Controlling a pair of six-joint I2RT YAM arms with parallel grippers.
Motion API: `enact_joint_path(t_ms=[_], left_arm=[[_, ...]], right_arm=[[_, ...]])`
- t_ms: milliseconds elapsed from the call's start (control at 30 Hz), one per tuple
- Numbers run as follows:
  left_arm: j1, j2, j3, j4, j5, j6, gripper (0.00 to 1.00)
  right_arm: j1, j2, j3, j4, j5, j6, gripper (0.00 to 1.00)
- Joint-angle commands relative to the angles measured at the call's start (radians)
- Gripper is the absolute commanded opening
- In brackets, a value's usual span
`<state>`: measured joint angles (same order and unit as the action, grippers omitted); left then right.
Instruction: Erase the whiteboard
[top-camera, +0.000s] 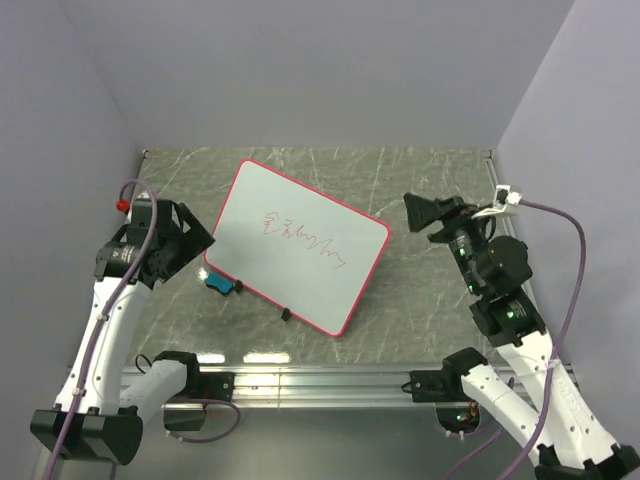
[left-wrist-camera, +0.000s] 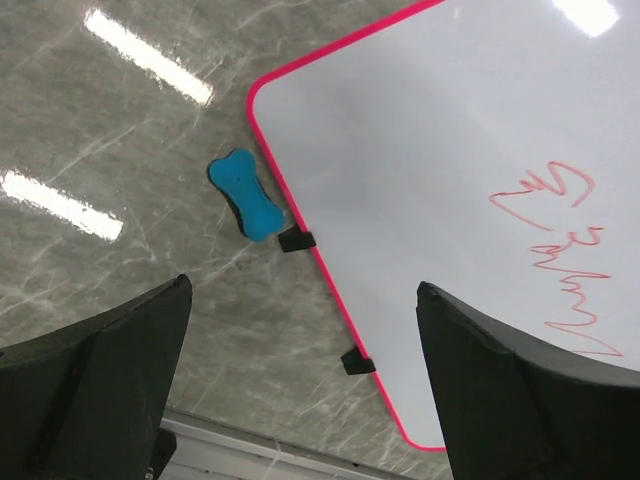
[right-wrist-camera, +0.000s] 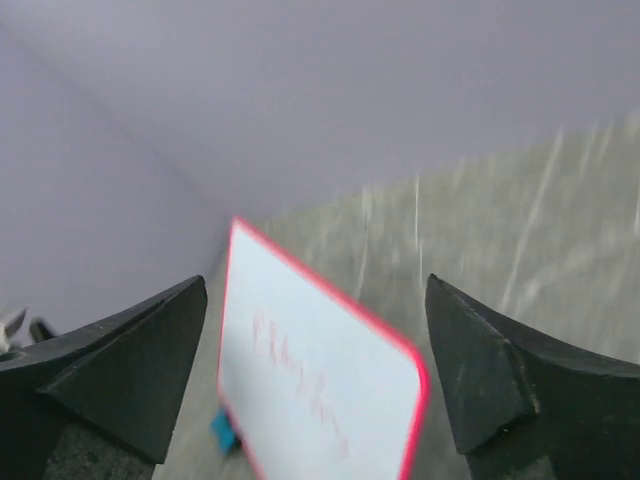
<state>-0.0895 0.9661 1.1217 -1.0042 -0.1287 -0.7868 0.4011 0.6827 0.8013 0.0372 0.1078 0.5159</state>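
- The whiteboard (top-camera: 300, 245) lies in the middle of the worktop (top-camera: 430, 300), turned at a slant. Its long axis runs from the far left toward the near right.
- A red scribble (top-camera: 305, 238) crosses the middle of its face, so nothing looks wiped yet.
- A blue, bone-shaped eraser (left-wrist-camera: 245, 193) lies on the worktop just beside the board's near-left edge. One end is close against a small black foot (left-wrist-camera: 295, 238), and its long axis runs roughly along that edge.
- The left claw (top-camera: 195, 250) hangs above the board's left corner, spread wide and holding nothing. In its wrist view the eraser sits ahead of it and a little toward its left finger.
- The right claw (top-camera: 415, 215) is off the board's right corner, also spread wide and empty, well apart from the eraser.
- Judged from this, the left arm is the nearer one to fetch the eraser. Its fingers would need to close across the eraser's narrow waist.
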Motion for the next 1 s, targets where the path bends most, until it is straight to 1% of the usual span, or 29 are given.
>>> enact_joint_path(t_ms=[0,33,67,100,133,167,200,233,333,433,533,600,667,767,833,900,967], left_arm=[[-0.006,-0.020,-0.115,0.032,0.003,-0.029,0.99],[-0.004,-0.014,-0.152,0.032,-0.002,-0.069,1.00],[-0.004,-0.006,-0.189,0.039,0.007,-0.087,0.99],[-0.004,0.009,-0.267,0.079,0.014,-0.107,0.99],[-0.006,0.014,-0.305,0.110,0.024,-0.149,1.00],[-0.006,0.022,-0.368,0.151,0.047,-0.170,0.99],[-0.007,0.026,-0.393,0.232,0.058,-0.204,0.99],[-0.012,0.031,-0.414,0.269,0.057,-0.224,1.00],[-0.015,0.094,-0.431,0.340,0.050,-0.278,0.99],[-0.018,0.166,-0.413,0.367,0.008,-0.275,0.99],[-0.018,0.235,-0.399,0.386,-0.031,-0.264,0.99],[-0.018,0.266,-0.396,0.391,-0.049,-0.275,0.99],[-0.019,0.302,-0.407,0.385,-0.066,-0.307,0.99],[-0.019,0.310,-0.415,0.349,-0.087,-0.345,0.98],[-0.021,0.278,-0.430,0.345,-0.110,-0.356,0.98],[-0.021,0.267,-0.448,0.363,-0.118,-0.365,0.97],[-0.021,0.281,-0.470,0.389,-0.109,-0.367,0.98]], right_arm=[[-0.054,0.020,-0.099,-0.385,-0.179,0.232,0.95],[-0.054,0.041,-0.085,-0.481,-0.213,0.246,0.95],[-0.051,0.052,-0.076,-0.531,-0.214,0.243,0.95],[-0.053,0.057,-0.059,-0.580,-0.200,0.233,0.95],[-0.054,0.058,-0.019,-0.670,-0.176,0.196,0.96],[-0.054,0.054,-0.001,-0.698,-0.125,0.173,0.96],[-0.053,0.045,0.034,-0.742,-0.109,0.123,0.96],[-0.054,0.041,0.050,-0.761,-0.061,0.098,0.96],[-0.053,0.055,0.108,-0.822,-0.010,0.030,0.96],[-0.054,0.071,0.136,-0.843,0.003,0.027,0.96],[-0.053,0.066,0.133,-0.829,-0.014,0.071,0.95],[-0.053,0.064,0.125,-0.806,-0.029,0.107,0.95],[-0.053,0.075,0.121,-0.787,-0.048,0.102,0.95],[-0.053,0.121,0.166,-0.824,-0.036,0.055,0.94],[-0.053,0.132,0.194,-0.849,-0.019,0.020,0.94],[-0.050,0.117,0.185,-0.850,0.019,-0.008,0.94],[-0.050,0.086,0.170,-0.847,0.018,0.001,0.94]])
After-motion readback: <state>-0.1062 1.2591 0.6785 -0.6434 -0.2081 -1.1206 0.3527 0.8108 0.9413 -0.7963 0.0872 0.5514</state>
